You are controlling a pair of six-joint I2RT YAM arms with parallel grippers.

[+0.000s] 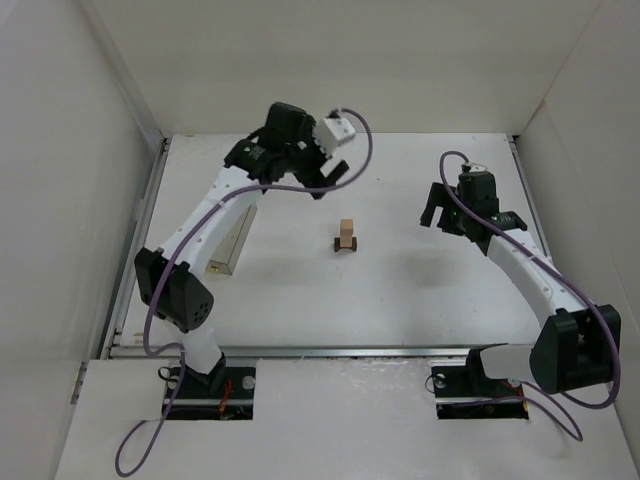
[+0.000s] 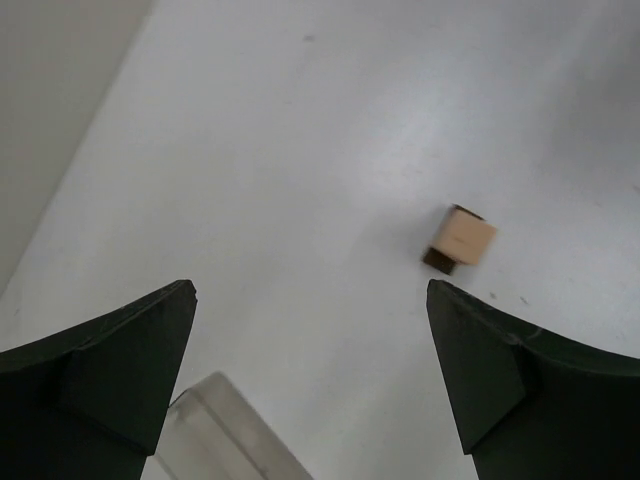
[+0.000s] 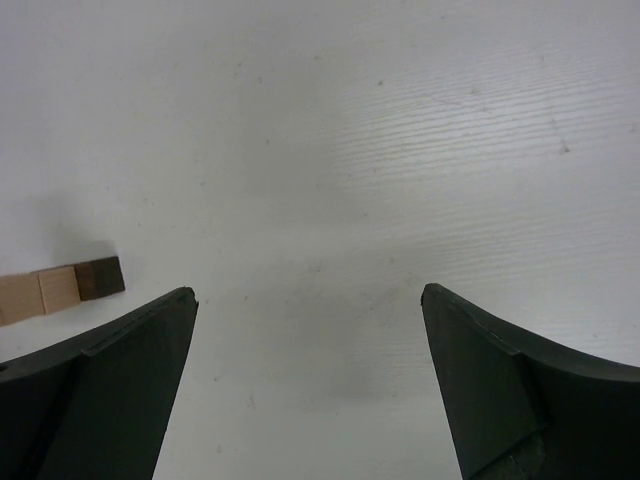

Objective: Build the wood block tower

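The wood block tower (image 1: 346,237) stands mid-table: light tan cubes stacked on a dark brown arch piece (image 1: 345,246). My left gripper (image 1: 335,175) is open and empty, raised above the table, behind and left of the tower. In the left wrist view (image 2: 310,290) the tower (image 2: 460,240) shows beyond the right finger. My right gripper (image 1: 437,215) is open and empty, to the right of the tower. In the right wrist view (image 3: 308,292) the tower (image 3: 60,288) lies at the left edge, its dark arch (image 3: 100,278) at one end, well apart from the fingers.
A long light beige box (image 1: 232,240) lies on the table to the left of the tower, under the left arm; one end shows in the left wrist view (image 2: 225,430). White walls enclose the table on three sides.
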